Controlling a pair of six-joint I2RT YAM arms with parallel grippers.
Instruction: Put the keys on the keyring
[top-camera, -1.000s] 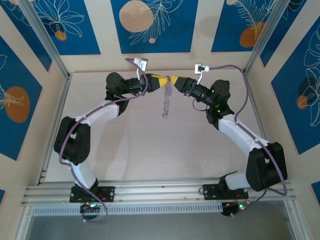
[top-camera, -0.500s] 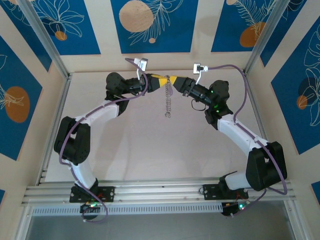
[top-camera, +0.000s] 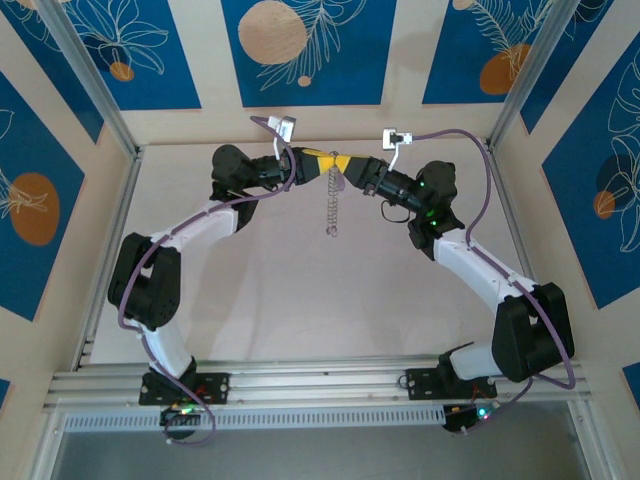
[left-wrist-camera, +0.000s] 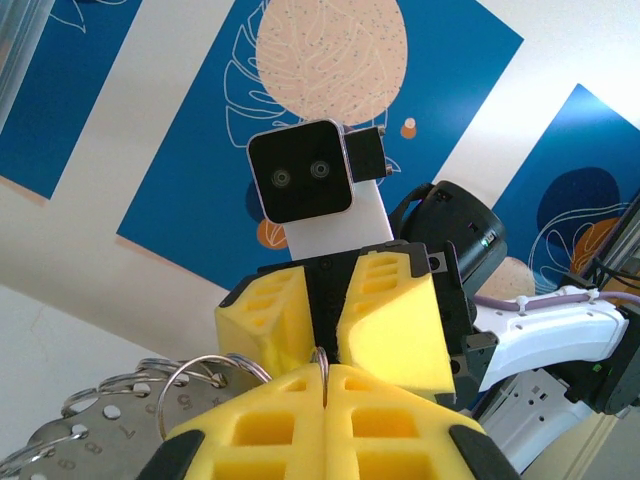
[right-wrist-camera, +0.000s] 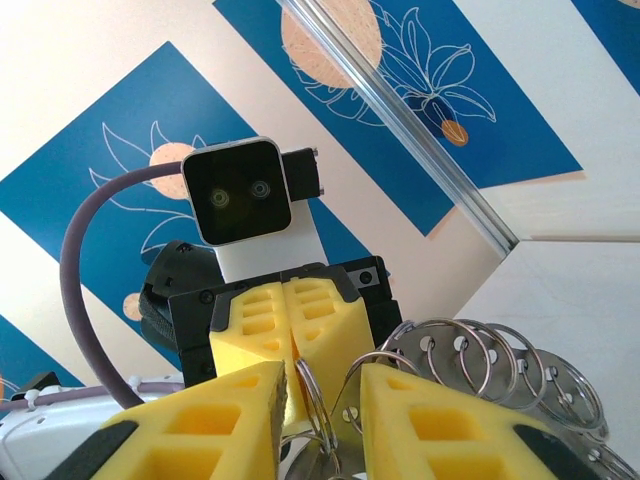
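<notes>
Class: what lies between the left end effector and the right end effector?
The keyring: in the top external view it hangs down from where the left end effector and right end effector meet tip to tip.

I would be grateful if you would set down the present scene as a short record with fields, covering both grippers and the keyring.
left gripper: shut on a thin loop of the keyring
right gripper: tip to tip with the left one; fingers apart with rings between them, grip unclear
keyring: a bundle of metal rings, hanging like a chain from where the grippers meet
numbered plate: metal, with the rings through its holes, beside the left fingers
meeting place: over the far middle of the table
</notes>
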